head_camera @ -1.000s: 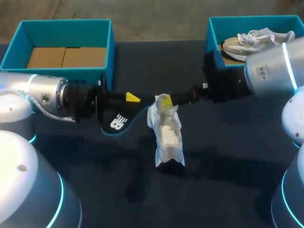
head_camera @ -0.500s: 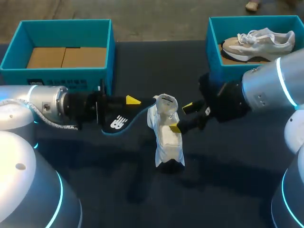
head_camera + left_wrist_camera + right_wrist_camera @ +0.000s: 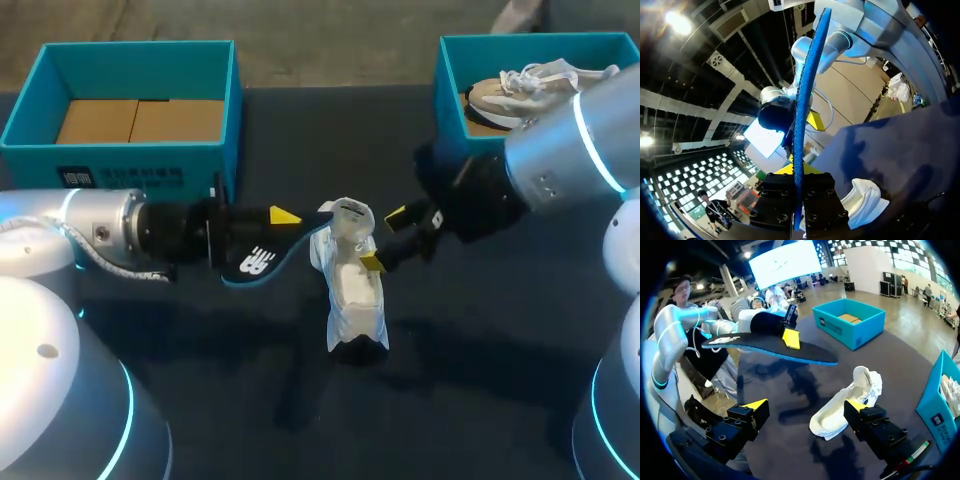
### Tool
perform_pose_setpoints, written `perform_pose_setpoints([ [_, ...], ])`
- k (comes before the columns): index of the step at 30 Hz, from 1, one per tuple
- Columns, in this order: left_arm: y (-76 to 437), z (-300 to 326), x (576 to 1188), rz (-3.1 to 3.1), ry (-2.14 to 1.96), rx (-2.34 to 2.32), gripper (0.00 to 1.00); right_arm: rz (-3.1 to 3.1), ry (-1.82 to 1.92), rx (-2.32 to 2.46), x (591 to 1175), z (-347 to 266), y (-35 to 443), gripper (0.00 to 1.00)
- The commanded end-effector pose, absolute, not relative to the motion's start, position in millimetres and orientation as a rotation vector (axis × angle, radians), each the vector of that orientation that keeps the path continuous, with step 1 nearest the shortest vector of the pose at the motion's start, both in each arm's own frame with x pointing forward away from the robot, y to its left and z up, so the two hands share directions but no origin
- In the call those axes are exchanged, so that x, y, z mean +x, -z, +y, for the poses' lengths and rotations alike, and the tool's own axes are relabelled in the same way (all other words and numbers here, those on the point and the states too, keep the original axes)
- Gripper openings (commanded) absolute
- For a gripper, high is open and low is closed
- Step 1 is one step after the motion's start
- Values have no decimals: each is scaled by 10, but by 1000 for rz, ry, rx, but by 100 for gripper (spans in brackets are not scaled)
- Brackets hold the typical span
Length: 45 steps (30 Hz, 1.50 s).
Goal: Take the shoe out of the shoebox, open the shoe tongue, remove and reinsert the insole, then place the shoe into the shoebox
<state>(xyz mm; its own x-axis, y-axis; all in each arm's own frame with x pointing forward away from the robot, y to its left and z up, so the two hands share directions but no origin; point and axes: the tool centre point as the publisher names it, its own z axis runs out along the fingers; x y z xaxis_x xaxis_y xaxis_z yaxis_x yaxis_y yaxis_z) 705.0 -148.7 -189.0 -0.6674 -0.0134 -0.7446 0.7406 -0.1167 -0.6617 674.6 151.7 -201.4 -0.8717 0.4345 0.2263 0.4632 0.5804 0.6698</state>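
A white shoe (image 3: 352, 290) lies on the dark table mid-view, its heel collar toward the near side. My left gripper (image 3: 283, 215) is shut on a black insole with a blue edge (image 3: 255, 258), held in the air just left of the shoe's tongue. In the left wrist view the insole (image 3: 807, 95) stands edge-on between the fingers, with the shoe (image 3: 866, 200) below. My right gripper (image 3: 383, 238) stands open above the shoe's right side, holding nothing. From the right wrist view the shoe (image 3: 847, 402) lies ahead of the open gripper (image 3: 806, 406), and the insole (image 3: 770, 344) hovers beyond.
An open teal shoebox (image 3: 228, 105) with a cardboard floor stands at the back left, also seen as the box (image 3: 849, 322) beyond the insole. A second teal box (image 3: 448, 85) at the back right holds another grey-white shoe (image 3: 535, 85).
My right gripper drew back from the shoe's tongue to its right side. The left gripper shifted the insole slightly toward the shoe. The shoe has stayed in place.
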Motion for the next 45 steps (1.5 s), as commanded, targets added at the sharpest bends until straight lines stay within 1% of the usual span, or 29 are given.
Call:
perform_pose_setpoints([
  [1,1877,-1517,7003,1629,1832,784,0,-2973,1092,-541,6758,1511,2069,100],
  [5,1870,-1545,6986,1624,1862,758,0,-3098,1016,-314,6762,1469,2117,100],
  [8,1882,-1557,6956,1650,1855,773,0,-3121,1049,-142,6770,1450,2151,100],
  [11,1889,-1563,6939,1662,1855,781,0,-3108,999,15,6798,1460,2203,100],
  [25,1999,-1586,6870,1660,1826,796,0,-3108,999,15,6798,1460,2203,100],
  [28,2007,-1609,6850,1637,1826,805,0,-3163,1008,20,6824,1411,2324,100],
  [35,2072,-1752,6746,1629,1844,814,0,-3218,1018,-8,6764,1238,2441,100],
  [41,2126,-1793,6703,1638,1839,806,0,-3255,817,-61,6707,1087,2532,100],
  [45,2150,-1799,6686,1642,1835,793,0,-3255,817,-61,6707,1087,2532,100],
])
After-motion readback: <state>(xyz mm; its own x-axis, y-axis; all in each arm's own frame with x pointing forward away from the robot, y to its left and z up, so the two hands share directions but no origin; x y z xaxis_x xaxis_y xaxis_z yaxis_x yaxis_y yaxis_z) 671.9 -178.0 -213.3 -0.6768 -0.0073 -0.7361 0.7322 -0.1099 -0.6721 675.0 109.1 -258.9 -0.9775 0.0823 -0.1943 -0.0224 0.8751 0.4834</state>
